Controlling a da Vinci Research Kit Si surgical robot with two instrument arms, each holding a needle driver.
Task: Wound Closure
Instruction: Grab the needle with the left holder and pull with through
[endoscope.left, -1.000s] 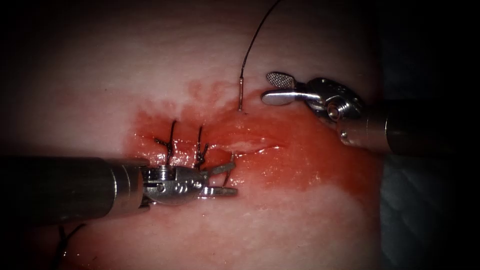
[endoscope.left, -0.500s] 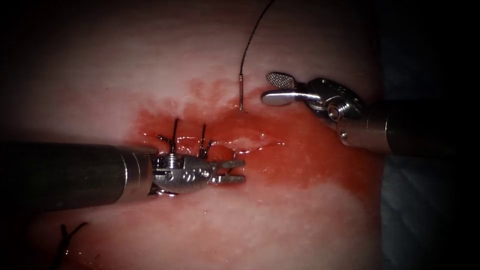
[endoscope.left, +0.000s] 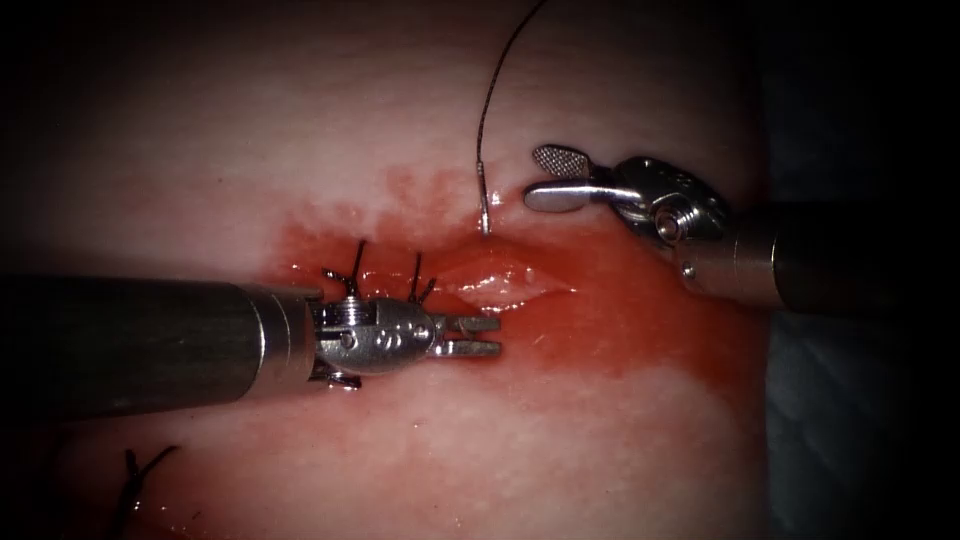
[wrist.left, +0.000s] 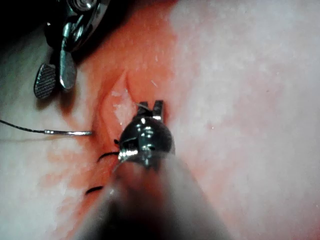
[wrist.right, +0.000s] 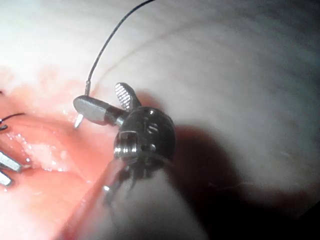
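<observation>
The tissue (endoscope.left: 600, 440) has a cut (endoscope.left: 505, 283) running across, gaping at its right end. The needle (endoscope.left: 484, 205) stands in the tissue just above that open end, its tail sticking up. Thread (endoscope.left: 500, 70) runs from the tail upward. My left tool (endoscope.left: 482, 336) lies at the cut's lower lip, jaws a narrow gap apart with the needle's tip between them; it also shows in its wrist view (wrist.left: 151, 106). My right tool (endoscope.left: 548, 178) hovers right of the needle's tail, jaws wide open and holding nothing, as in its wrist view (wrist.right: 100, 96), beside the needle (wrist.right: 87, 89).
Two tied stitches (endoscope.left: 352, 268) (endoscope.left: 416, 282) close the cut's left part. Red fluid (endoscope.left: 640, 320) covers the tissue around the cut. Cut ends of thread (endoscope.left: 135, 478) lie at the lower left. The left shaft (endoscope.left: 130, 345) lies across the tissue's left side.
The left tool has slid right and slightly up along the cut, and its jaws have narrowed. The needle tip seen between them earlier is still there. The right tool has stayed put.
</observation>
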